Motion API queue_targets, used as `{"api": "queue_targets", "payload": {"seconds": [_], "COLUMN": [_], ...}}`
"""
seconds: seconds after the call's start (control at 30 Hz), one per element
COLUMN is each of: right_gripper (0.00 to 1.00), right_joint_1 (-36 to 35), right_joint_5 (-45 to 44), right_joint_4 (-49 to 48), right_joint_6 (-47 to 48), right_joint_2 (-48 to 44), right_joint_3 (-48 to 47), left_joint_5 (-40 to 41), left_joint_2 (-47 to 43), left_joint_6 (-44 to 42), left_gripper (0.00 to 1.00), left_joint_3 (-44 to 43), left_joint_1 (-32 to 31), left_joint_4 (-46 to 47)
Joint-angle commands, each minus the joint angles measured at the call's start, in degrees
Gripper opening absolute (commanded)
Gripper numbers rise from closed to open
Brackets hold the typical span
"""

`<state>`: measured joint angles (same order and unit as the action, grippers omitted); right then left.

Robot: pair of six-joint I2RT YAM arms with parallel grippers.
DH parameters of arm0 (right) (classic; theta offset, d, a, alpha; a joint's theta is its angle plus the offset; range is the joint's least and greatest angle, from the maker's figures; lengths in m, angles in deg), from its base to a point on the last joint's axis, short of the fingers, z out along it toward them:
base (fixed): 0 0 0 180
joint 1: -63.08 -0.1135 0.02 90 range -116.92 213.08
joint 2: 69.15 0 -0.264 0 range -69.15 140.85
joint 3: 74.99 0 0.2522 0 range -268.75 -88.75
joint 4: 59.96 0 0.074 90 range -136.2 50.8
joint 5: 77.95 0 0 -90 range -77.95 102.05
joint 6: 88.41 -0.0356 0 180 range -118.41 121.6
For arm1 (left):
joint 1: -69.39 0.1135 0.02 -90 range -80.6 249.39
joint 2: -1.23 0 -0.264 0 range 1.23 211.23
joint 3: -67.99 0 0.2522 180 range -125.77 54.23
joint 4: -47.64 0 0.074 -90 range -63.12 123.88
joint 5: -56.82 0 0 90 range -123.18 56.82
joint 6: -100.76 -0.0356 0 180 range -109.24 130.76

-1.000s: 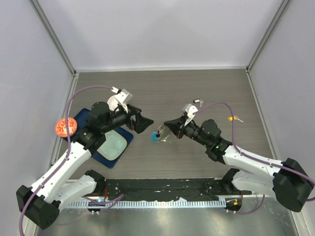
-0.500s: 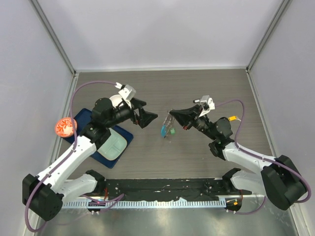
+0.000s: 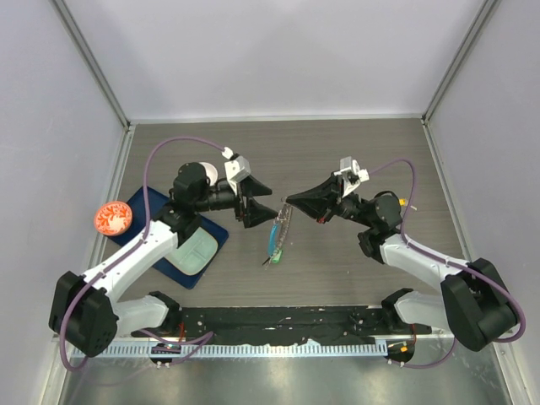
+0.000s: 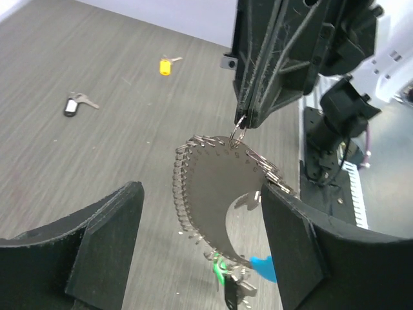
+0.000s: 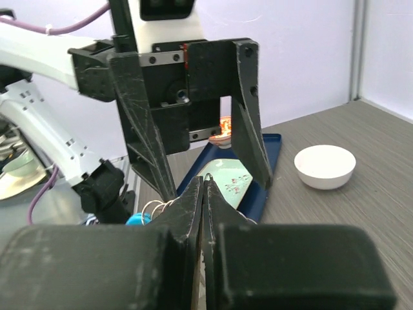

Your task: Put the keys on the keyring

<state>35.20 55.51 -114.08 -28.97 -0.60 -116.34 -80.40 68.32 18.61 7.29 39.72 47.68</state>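
Note:
The keyring [image 4: 210, 194], a wire ring fringed with small silver links, hangs above the table with a blue tag [image 4: 266, 268] at its lower end. My right gripper [image 3: 291, 202] is shut on its top loop, and its tips [image 5: 205, 184] are pressed together. In the top view the keyring [image 3: 277, 234] dangles between both arms. My left gripper [image 4: 200, 192] is open, one finger [image 4: 106, 232] on each side of the ring; whether either touches it is unclear. A loose key with a black head [image 4: 72, 105] lies on the table beyond.
A yellow-headed key [image 4: 165, 66] lies farther off on the table. A white bowl [image 5: 324, 166] stands behind my left arm. A blue tray [image 3: 139, 207] with a pale green plate [image 3: 196, 250] is at the left, next to an orange-red object [image 3: 111, 218].
My right gripper has lifted the keyring off the table and turned so that the ring hangs from it. My left gripper has moved in around the ring and narrowed a little.

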Motion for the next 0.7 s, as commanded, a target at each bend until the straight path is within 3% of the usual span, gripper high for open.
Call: {"api": "queue_targets", "payload": {"seconds": [0.0,0.4,0.67], "right_gripper": [0.01,0.01,0.01], "right_joint_1": [0.19,0.28,0.46], "right_joint_5": [6.89,12.7,12.7], "right_joint_4": [-2.79,-1.38,-1.29], "right_joint_6": [0.42,1.21,1.39], "right_joint_2": [0.09,1.32,1.76], "right_joint_3": [-4.48,-6.16,-6.24], "left_joint_5": [-9.2,-14.65,-14.13], "left_joint_2": [0.06,1.55,3.04], "left_joint_6": [-3.2,3.65,5.59], "left_gripper": [0.74,0.49,0.41], "left_joint_3": [-2.72,-3.95,-4.48], "left_joint_1": [-0.21,-0.21,-0.3], "left_joint_4": [1.48,6.76,7.2]}}
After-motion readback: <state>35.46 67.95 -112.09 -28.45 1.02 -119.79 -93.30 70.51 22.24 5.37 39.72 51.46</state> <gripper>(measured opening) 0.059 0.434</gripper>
